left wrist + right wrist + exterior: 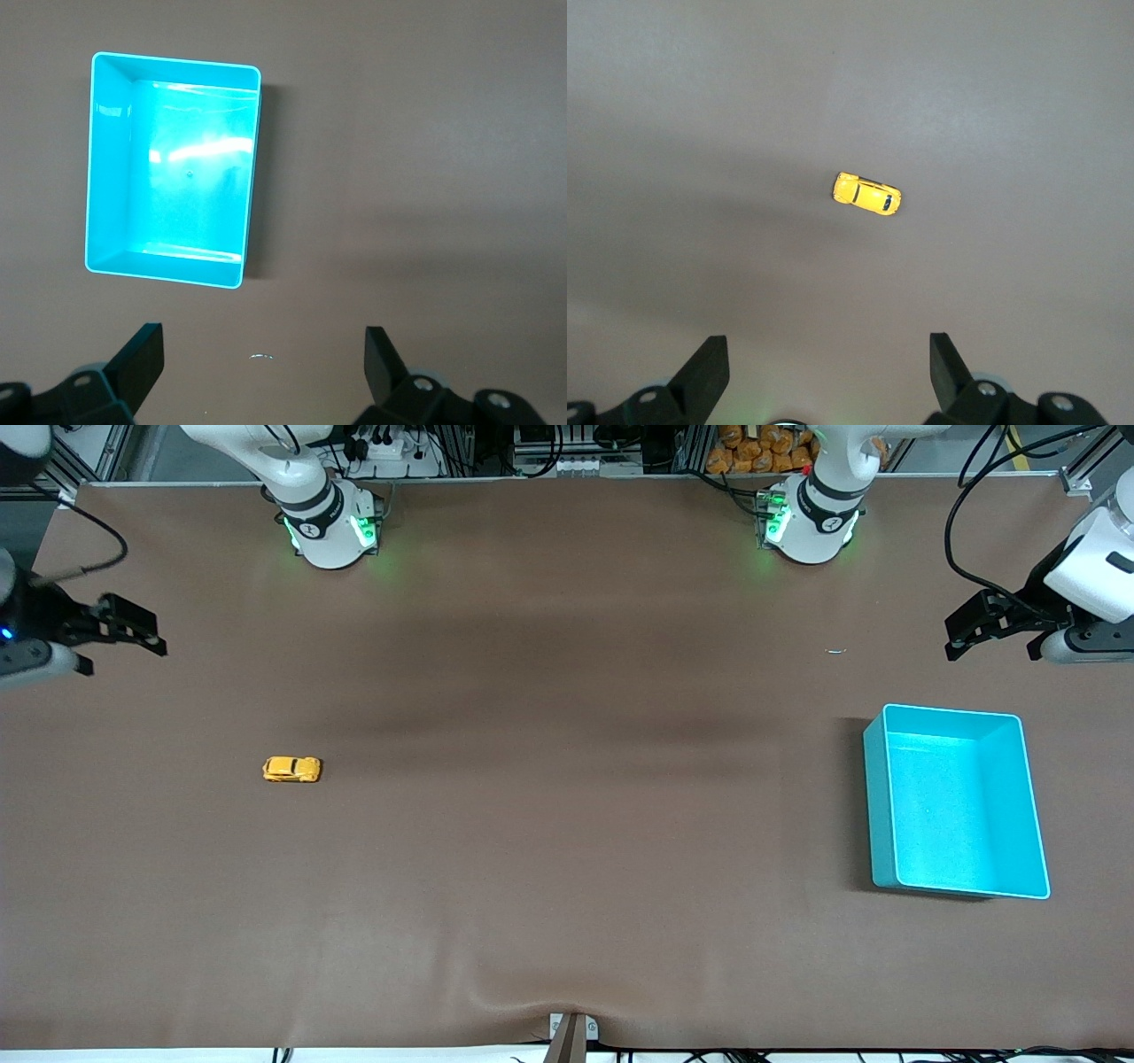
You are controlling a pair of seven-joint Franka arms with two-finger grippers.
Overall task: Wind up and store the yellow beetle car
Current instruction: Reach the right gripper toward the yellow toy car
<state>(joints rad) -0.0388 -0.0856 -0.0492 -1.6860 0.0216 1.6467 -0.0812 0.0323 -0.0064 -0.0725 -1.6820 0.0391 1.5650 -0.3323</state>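
Even overhead light, sharp frames; white glare streaks the teal bin [168,177] floor, soft shadows band the table [567,850].

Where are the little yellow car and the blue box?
yellow car [291,769], front view, on its roof.
blue box [889,806], front view, on its side wall toward the car.

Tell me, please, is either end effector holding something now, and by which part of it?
Nothing is held. Both the left end effector and the right end effector are open and empty; the yellow beetle car lies untouched on the table.
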